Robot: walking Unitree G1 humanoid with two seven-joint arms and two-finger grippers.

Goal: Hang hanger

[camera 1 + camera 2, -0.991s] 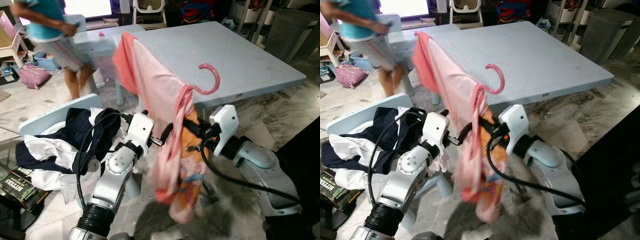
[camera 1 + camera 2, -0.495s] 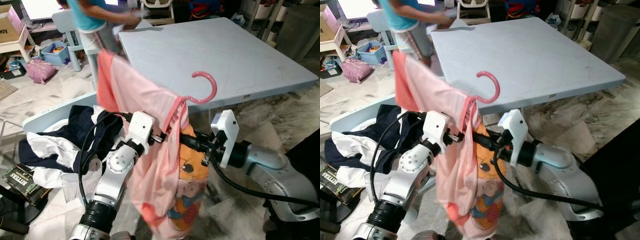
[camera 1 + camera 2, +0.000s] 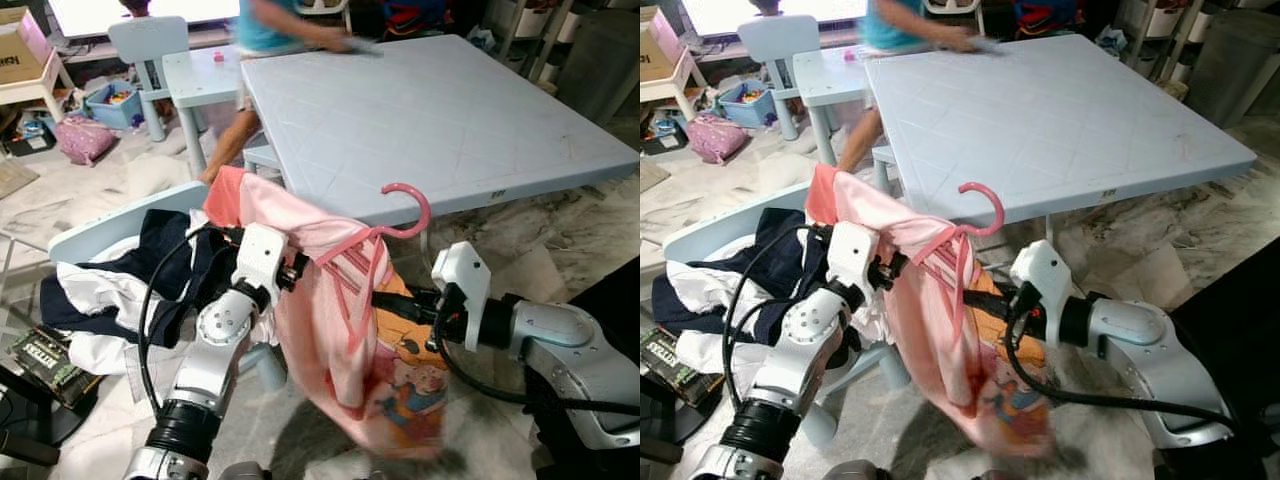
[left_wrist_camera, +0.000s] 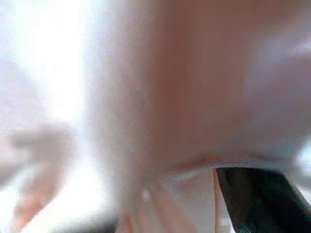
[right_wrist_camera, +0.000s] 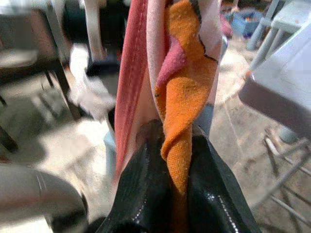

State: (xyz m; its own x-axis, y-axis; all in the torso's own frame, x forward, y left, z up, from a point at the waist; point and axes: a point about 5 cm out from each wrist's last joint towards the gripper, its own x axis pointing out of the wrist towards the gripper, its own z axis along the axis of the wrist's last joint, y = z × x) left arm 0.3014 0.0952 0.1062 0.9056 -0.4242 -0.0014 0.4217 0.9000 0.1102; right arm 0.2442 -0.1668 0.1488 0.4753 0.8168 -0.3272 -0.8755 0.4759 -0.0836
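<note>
Right pincer (image 5: 176,160) pinches the pink garment (image 3: 335,330) on its hanger (image 3: 405,215); left pincer's grip unclear; no legible writing.

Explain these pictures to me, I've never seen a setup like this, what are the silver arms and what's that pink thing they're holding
The silver arms belong to a humanoid robot. Two pictures come from cameras on its head looking down; the other two from cameras on its wrists. Between the arms hangs a pink garment on a pink hanger, hook pointing up. The right gripper pinches the cloth between its two black fingers; the left gripper is pressed into the fabric, its wrist view blurred. Behind stands a pale blue table with a person at its far side. On the robot's left, a chair holds piled clothes.
</note>
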